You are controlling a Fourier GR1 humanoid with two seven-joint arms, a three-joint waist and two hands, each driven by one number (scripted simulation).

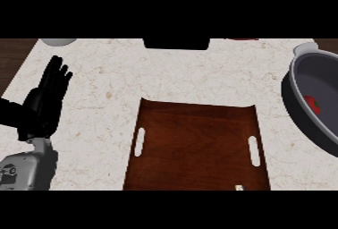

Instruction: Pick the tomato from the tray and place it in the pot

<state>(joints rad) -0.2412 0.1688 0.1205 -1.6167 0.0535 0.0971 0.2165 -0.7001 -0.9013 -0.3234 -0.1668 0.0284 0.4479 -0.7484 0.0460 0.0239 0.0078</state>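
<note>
Beyond the tray (196, 143), the counter (198, 74) lies bare up to a black box (176, 43); the pot (318, 74) blocks the tray's right.

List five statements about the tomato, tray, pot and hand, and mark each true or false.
1. The tomato lies inside the pot. True.
2. The tray carries the tomato. False: no tomato lies on it.
3. The left hand is open, left of the tray. True.
4. The left hand touches the tray. False: it is apart from it.
5. The pot stands left of the tray. False: it stands to the right.
</note>
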